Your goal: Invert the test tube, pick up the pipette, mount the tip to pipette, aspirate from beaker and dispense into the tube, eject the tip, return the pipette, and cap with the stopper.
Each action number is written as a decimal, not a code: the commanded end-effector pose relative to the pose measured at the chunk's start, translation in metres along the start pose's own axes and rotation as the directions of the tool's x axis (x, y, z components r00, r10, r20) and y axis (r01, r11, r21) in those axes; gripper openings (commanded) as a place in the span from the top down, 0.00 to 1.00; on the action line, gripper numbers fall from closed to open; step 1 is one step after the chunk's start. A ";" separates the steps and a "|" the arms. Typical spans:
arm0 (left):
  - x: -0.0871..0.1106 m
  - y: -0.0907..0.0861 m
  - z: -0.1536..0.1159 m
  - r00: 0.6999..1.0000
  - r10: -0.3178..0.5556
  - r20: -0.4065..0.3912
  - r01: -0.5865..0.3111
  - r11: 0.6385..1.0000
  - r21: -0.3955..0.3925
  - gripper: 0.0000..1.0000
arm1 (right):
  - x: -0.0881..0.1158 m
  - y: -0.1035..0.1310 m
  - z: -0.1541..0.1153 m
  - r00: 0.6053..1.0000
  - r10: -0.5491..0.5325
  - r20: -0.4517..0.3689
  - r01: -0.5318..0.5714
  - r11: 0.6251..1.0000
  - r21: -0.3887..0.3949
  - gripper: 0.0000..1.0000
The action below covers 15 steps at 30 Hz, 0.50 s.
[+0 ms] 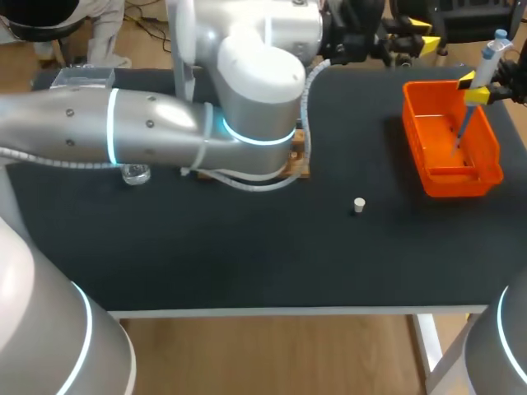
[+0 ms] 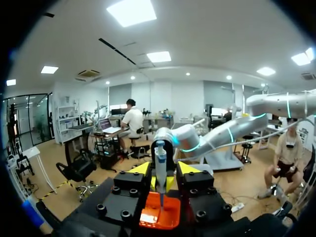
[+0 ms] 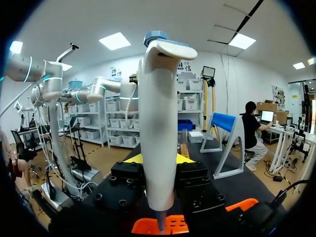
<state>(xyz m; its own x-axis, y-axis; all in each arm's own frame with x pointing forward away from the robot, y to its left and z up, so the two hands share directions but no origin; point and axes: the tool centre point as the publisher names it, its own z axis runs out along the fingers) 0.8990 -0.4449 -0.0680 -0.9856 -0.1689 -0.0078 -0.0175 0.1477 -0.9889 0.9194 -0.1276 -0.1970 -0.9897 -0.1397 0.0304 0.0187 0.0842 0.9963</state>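
My right gripper (image 1: 478, 89) is shut on a white pipette (image 1: 492, 53) with a blue top. It holds the pipette upright over the orange bin (image 1: 412, 123), with the thin tip (image 1: 461, 136) pointing down into it. In the right wrist view the pipette (image 3: 158, 123) fills the gap between the right gripper's (image 3: 159, 160) yellow tips. My left gripper (image 1: 424, 43) hovers at the table's far edge, left of the pipette and facing it. Its fingers (image 2: 140, 169) stand a little apart with nothing held, and the pipette (image 2: 161, 158) is out ahead. A small white stopper (image 1: 358, 204) lies on the mat.
A glass beaker (image 1: 136, 174) shows under my left arm. Beside the arm's elbow a wooden rack (image 1: 298, 164) is mostly hidden. A clear box (image 1: 82, 78) sits at the far left. The test tube is not visible.
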 end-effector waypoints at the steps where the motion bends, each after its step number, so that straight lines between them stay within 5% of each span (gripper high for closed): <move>1: 0.001 0.002 0.017 1.000 0.000 0.008 0.000 1.000 0.010 1.00 | -0.001 0.000 -0.002 1.000 0.000 -0.006 0.000 1.000 0.001 1.00; 15: 0.000 0.002 0.025 1.000 -0.003 -0.007 0.004 1.000 0.009 1.00 | -0.001 0.000 -0.002 1.000 0.000 -0.006 0.000 1.000 0.001 1.00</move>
<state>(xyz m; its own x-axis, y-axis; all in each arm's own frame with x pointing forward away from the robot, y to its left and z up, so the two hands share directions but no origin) 0.8998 -0.4596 -0.0713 -0.9860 -0.1668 -0.0028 -0.0217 0.1450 -0.9892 0.9194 -0.1277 -0.1970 -0.9897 -0.1397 0.0304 0.0187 0.0842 0.9963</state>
